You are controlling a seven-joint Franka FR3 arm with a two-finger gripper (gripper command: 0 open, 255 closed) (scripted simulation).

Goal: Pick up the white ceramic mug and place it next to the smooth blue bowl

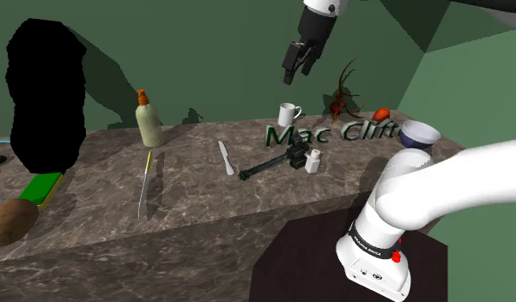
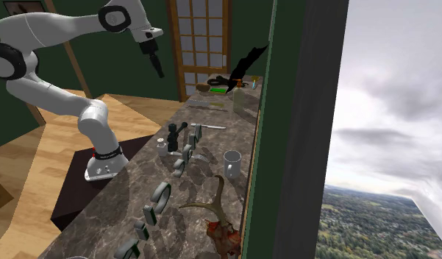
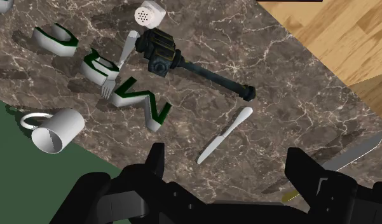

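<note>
Mug (image 1: 288,113): white, upright, open end up, near the back edge of the worktop (image 1: 204,197), close to the green wall (image 1: 213,77) and just beside the M of the raised lettering (image 3: 129,95). Handle turned toward the shoulder view's right. Goal marker, the blue bowl (image 1: 419,134), stands well apart at that view's right end.

Hand (image 1: 297,75) hangs high over the worktop, not yet centred on the mug. Its 2 fingers (image 3: 156,159) are spread with nothing between them.

Judged: empty, so light. Rigid wall, no give. Smooth surface is likely slick, and it would chip if dropped. Best hold looks like pinching the rim wall, 1 finger inside and 1 outside, on the side away from the handle. Spanning the round body seems riskier.
</note>
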